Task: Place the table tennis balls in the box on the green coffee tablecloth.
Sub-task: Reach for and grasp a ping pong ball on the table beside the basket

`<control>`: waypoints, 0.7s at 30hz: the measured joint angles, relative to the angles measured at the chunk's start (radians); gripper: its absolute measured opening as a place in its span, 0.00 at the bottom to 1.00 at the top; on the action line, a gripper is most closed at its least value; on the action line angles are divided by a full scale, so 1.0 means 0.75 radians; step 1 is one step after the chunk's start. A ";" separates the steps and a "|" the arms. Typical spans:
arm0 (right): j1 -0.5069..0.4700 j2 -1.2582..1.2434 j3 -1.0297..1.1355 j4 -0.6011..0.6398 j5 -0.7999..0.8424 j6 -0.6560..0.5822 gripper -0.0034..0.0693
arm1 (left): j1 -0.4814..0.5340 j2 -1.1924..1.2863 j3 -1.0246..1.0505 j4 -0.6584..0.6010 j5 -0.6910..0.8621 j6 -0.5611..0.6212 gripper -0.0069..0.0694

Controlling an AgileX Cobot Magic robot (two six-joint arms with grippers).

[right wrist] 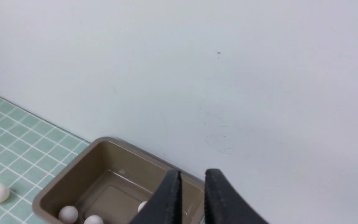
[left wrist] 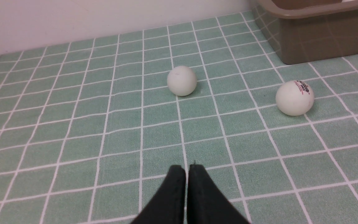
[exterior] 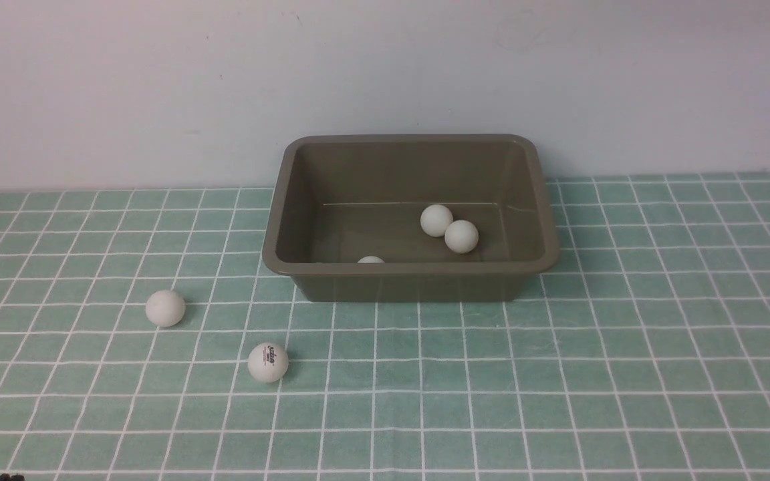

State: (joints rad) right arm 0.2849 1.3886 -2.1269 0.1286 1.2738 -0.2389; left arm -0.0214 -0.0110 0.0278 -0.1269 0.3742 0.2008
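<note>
a rectangular olive-brown plastic box (exterior: 412, 277) with rounded corners, a flared rim and sloping sides stands on the mint-green tablecloth (exterior: 625, 347), gridded with thin white lines, that covers the tabletop. the box sits close to the far edge, about midway along it, just before a pale wall (exterior: 158, 80). four small matte white table tennis balls lie inside it. one ball (exterior: 436, 220) touches a second ball (exterior: 461, 236) on the floor toward the box's right end. the other two are mostly hidden behind the near rim. two more rest on the cloth outside, between the box and the tabletop's near left corner, well apart from each other. these are a plain ball (exterior: 165, 308) further left and a ball with a small dark printed logo (exterior: 267, 363) nearer the near edge. the left arm's jaws, black, are pressed together with nothing between them, low over the cloth, both loose balls ahead of them. the right arm's jaws stand a narrow gap apart and hold nothing. they are raised, with the box below them and the wall beyond.
</note>
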 joint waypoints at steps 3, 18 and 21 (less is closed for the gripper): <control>0.000 -0.171 0.170 -0.034 0.003 0.000 0.13 | 0.000 0.000 0.000 0.000 0.000 0.000 0.09; -0.002 -0.940 1.580 -0.044 0.012 0.030 0.05 | 0.000 0.000 0.000 -1.120 -0.107 -0.205 0.09; -0.002 -1.023 1.789 0.054 -0.044 0.030 0.05 | 0.000 0.000 0.000 -1.363 -0.160 -0.206 0.09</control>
State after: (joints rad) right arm 0.2837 0.6210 -0.7849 0.1693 1.2405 -0.2166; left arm -0.0214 -0.0110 0.0280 -1.1490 0.2541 0.0461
